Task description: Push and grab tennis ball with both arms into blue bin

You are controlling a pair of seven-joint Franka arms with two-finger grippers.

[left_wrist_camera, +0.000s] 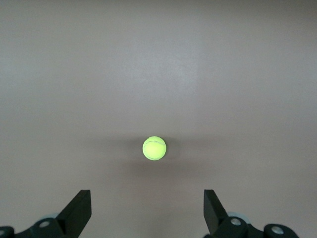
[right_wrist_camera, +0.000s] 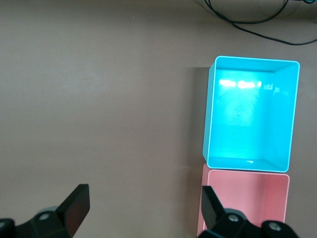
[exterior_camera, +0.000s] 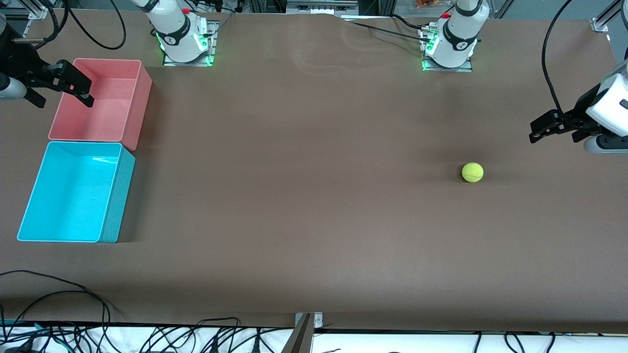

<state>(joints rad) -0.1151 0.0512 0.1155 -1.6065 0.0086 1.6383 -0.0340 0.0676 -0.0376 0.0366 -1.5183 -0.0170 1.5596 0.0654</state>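
Observation:
The tennis ball (exterior_camera: 472,172) is small and yellow-green and lies on the brown table toward the left arm's end. It also shows in the left wrist view (left_wrist_camera: 154,148), ahead of the open fingers and apart from them. My left gripper (exterior_camera: 535,131) (left_wrist_camera: 147,208) is open and empty, in the air over the table's left-arm end. The blue bin (exterior_camera: 117,193) stands empty at the right arm's end and also shows in the right wrist view (right_wrist_camera: 210,114). My right gripper (exterior_camera: 66,103) (right_wrist_camera: 143,203) is open and empty over the pink bin's outer edge.
A pink-red bin (exterior_camera: 140,105) (right_wrist_camera: 245,198) of like size stands empty against the blue bin, farther from the front camera. The arm bases (exterior_camera: 186,44) (exterior_camera: 449,49) stand along the table's back edge. Cables (exterior_camera: 147,338) hang below the front edge.

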